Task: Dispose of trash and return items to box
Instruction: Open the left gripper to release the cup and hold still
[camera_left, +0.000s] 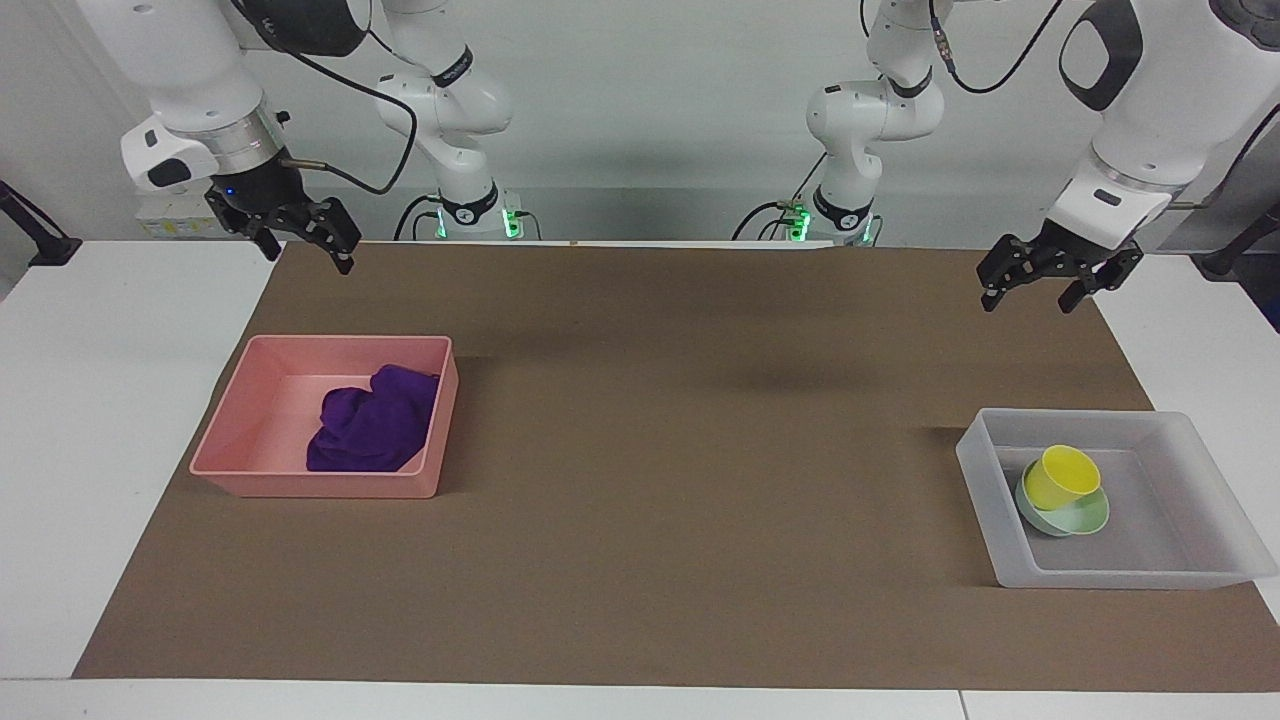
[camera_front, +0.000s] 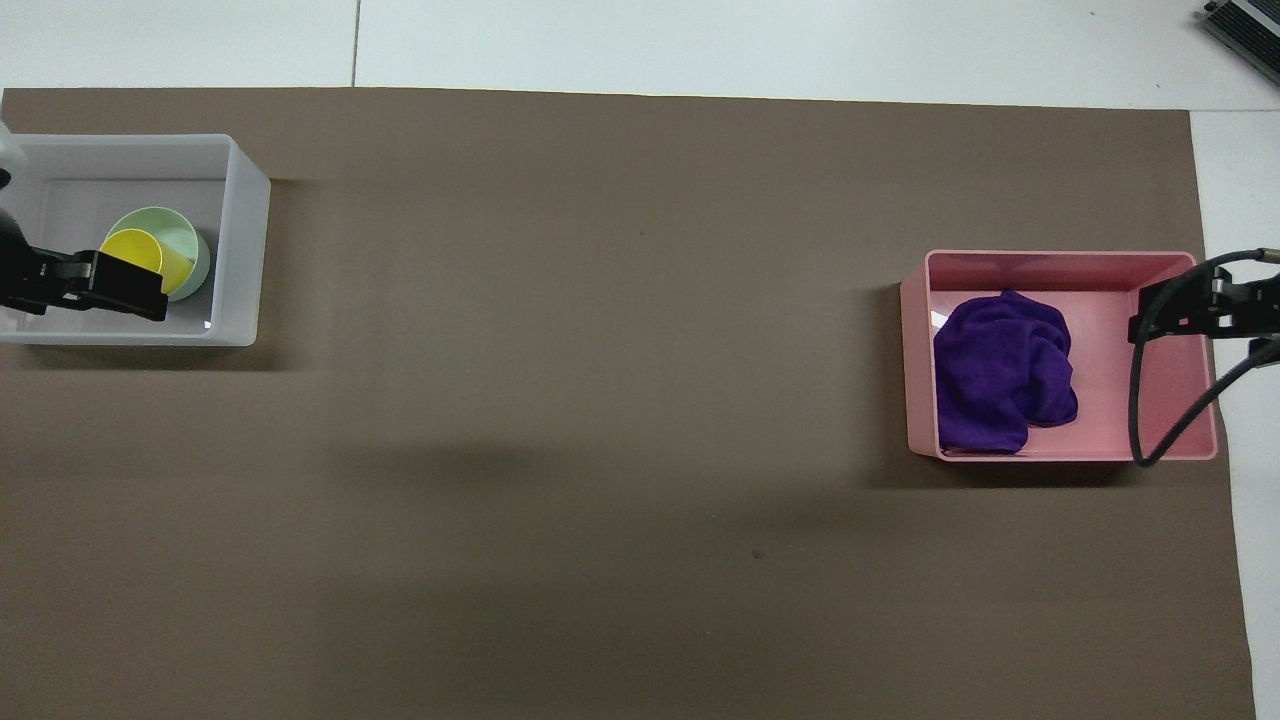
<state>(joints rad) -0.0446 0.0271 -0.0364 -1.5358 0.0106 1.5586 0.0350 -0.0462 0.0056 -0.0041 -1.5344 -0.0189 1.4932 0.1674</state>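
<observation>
Small yellow plastic cup (camera_left: 1062, 476) is sitting tilted in the shallow mint-green bowl (camera_left: 1082, 518), partly hiding it, inside the translucent whitish plastic box (camera_left: 985, 478). Rumpled deep-purple cloth rag (camera_left: 372, 433) is lying in the pink rectangular tray (camera_left: 233, 428). Left gripper (camera_left: 1032, 287) and right gripper (camera_left: 307, 248) are hanging released, empty (overhead, both cut off at the edges).

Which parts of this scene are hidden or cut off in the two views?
- Yellow cup: overhead view, the raised left gripper covers its lower edge.
- Mint bowl: both views, the cup resting in it hides most of its inside.
- Pink tray floor: both views, the purple cloth hides part.
- Right gripper: overhead view, cut off by the picture edge.
- Clear box: overhead view, one end cut off.
</observation>
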